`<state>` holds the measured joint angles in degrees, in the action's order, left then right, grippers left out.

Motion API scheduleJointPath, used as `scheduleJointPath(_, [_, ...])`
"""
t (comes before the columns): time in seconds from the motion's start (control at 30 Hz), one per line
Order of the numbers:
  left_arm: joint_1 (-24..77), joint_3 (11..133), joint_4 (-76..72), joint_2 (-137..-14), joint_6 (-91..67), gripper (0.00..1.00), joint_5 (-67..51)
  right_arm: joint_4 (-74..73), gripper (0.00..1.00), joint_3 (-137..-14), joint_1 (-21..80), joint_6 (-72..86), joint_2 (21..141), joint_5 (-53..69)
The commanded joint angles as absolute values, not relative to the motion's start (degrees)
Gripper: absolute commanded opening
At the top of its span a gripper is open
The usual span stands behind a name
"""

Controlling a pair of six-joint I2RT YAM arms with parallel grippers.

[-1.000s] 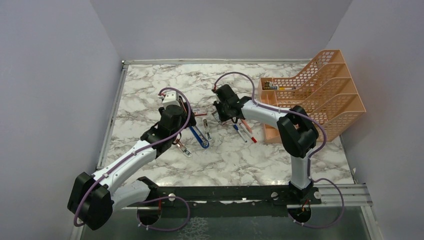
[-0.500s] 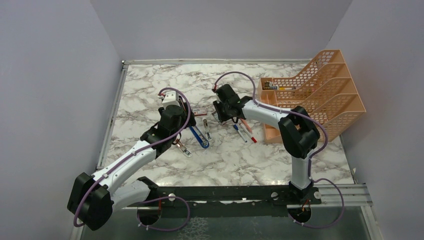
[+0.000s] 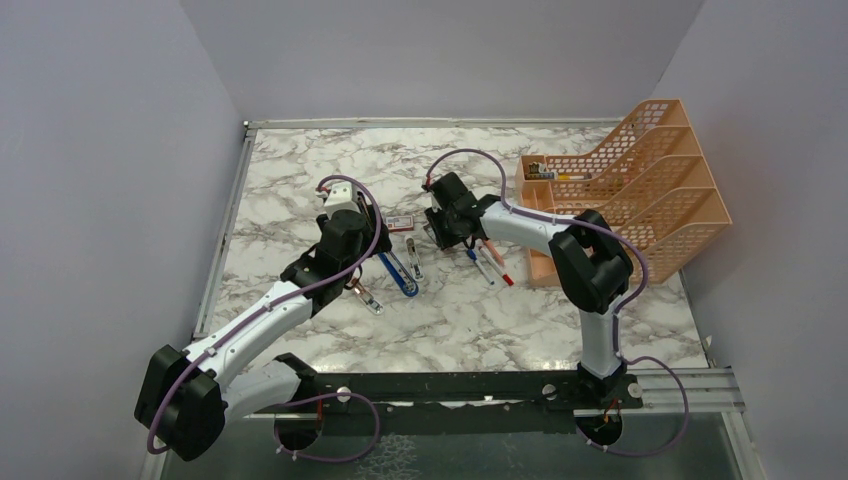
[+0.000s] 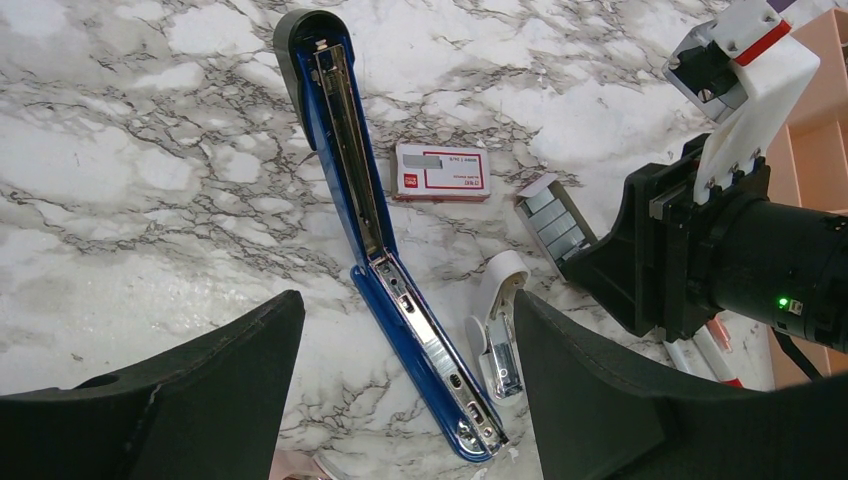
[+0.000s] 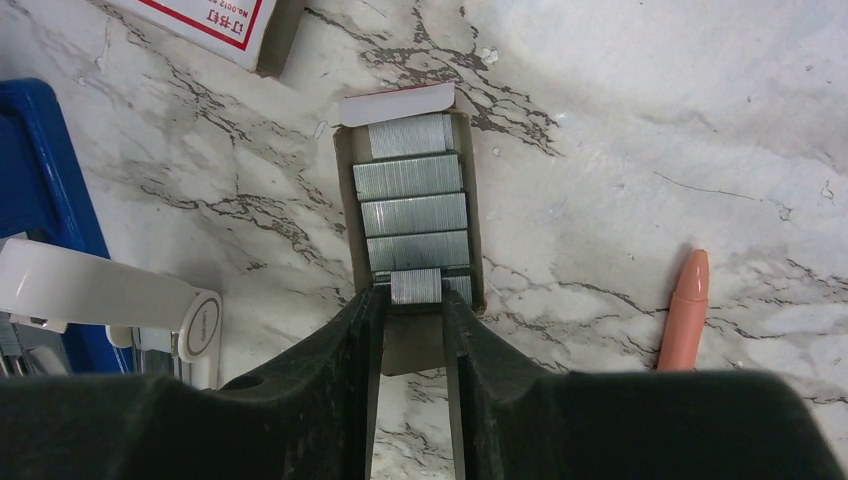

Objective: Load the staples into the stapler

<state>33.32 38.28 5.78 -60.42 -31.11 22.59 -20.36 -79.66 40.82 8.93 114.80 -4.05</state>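
Marbled worktop [image 5: 650,120]: right pincer [image 5: 414,305], narrowly parted, straddles one strip of the staples [image 5: 412,215]; it should pinch squarely, lift level. Left pincer [image 4: 405,310] gapes empty.

Sleeve [image 5: 205,22], white card with a red border: the right wrist view catches one corner only, where red print, upside down to the camera, reads "No.0012", followed by a few more red characters too cramped to make out. The left wrist view shows the whole top face of the same sleeve [image 4: 441,171], with a red square holding white lettering at its left end, a grey bar along the top and a short line of small red print at the right, all too small to read. In the top view the sleeve's print does not resolve.
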Motion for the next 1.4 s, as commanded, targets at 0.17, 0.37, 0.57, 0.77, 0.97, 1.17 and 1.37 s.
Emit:
scheduleJointPath(0.17, [32.9, 37.9, 5.8, -59.6, -31.5, 0.77, 24.5, -20.9, 0.32, -82.0, 41.5, 7.3, 117.0, -4.2])
scheduleJointPath(0.37, [33.0, 37.7, 5.8, -59.5, -31.5, 0.77, 24.8, -21.5, 0.20, -82.3, 41.6, 7.5, 117.1, -4.9])
scheduleJointPath(0.57, [33.0, 37.8, 5.8, -59.4, -31.5, 0.77, 24.8, -21.2, 0.18, -82.0, 41.6, 8.4, 114.8, -5.4])
scheduleJointPath(0.77, [33.0, 37.9, 5.8, -59.3, -31.4, 0.77, 24.8, -20.3, 0.19, -81.1, 41.6, 9.5, 111.4, -6.0])
scheduleJointPath(0.97, [33.0, 37.9, 6.0, -59.2, -31.4, 0.77, 24.8, -19.9, 0.19, -79.8, 41.6, 9.8, 109.5, -5.3])
scheduleJointPath(1.17, [33.0, 37.9, 6.1, -58.7, -31.5, 0.77, 24.8, -20.7, 0.20, -77.0, 41.6, 9.7, 107.5, -2.6])
scheduleJointPath(1.37, [33.0, 37.8, 6.1, -58.3, -31.6, 0.77, 24.8, -21.4, 0.20, -70.6, 42.4, 10.4, 103.0, 1.5])
